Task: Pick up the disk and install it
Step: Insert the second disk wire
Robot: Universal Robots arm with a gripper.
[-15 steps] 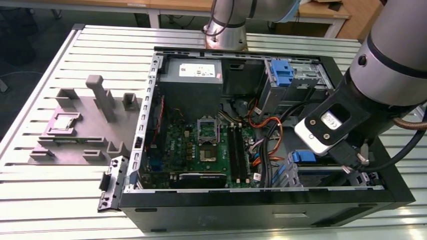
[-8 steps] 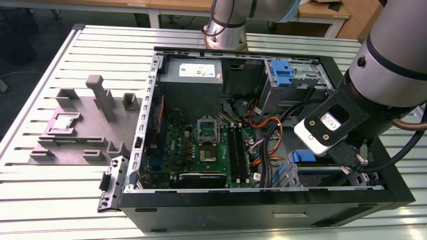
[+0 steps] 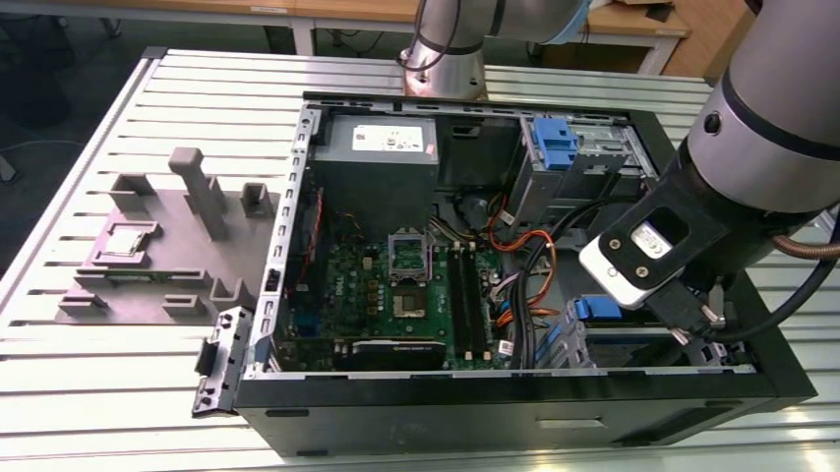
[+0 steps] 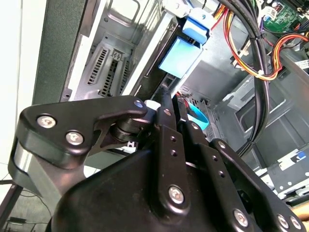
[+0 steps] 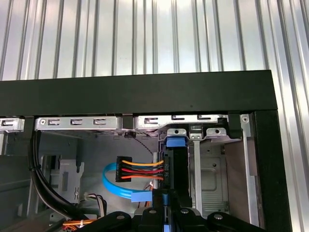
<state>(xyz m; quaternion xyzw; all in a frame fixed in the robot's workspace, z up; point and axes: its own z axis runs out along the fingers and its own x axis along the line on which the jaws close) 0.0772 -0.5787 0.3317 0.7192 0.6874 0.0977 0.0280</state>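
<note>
Standing on edge in the case bay, disk [image 5: 175, 166], long axis vertical.

Bright even overhead light, glare on slatted table [image 3: 118, 393], soft shadows inside case [image 3: 525, 413]

Slatted metal table [image 3: 105, 383], wooden desks [image 3: 329, 12] behind.

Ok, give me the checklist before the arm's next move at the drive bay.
1. Claw at the disk: ok, right beside its edge.
2. Disk standing on edge in the drive bay: ok.
3. Disk fully seated: cannot tell.
4. Coloured power cable and blue data cable reach the disk: ok; whether latched, cannot tell.
5. Black cable bundle apart from the claw: ok.
</note>
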